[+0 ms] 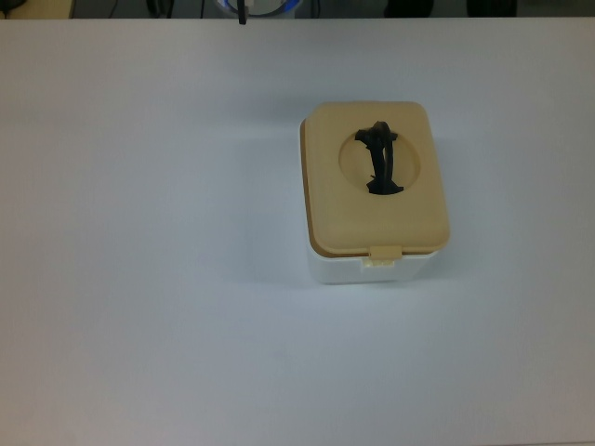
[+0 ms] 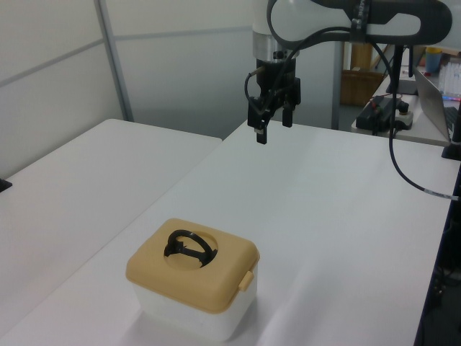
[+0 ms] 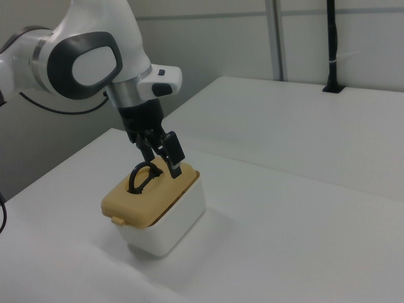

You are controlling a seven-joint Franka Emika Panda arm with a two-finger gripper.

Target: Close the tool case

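The tool case (image 1: 376, 190) sits on the white table (image 1: 139, 279), right of centre in the top view. Its tan lid (image 2: 193, 263) lies flat on the white base (image 2: 194, 317), and the front latch tab (image 1: 385, 253) hangs over the base's edge. A black handle (image 1: 382, 160) stands up from the lid's round recess. My gripper (image 2: 274, 128) hangs open and empty high over the far part of the table, well away from the case. In the right view the gripper (image 3: 164, 164) overlaps the case (image 3: 158, 211) in the image.
A seam (image 2: 187, 180) runs between two table tops in the left view. Beyond the table's far right corner in the left view are a laptop (image 2: 436, 94) and a black cable (image 2: 403, 184). A black post (image 3: 331, 44) stands at the back of the right view.
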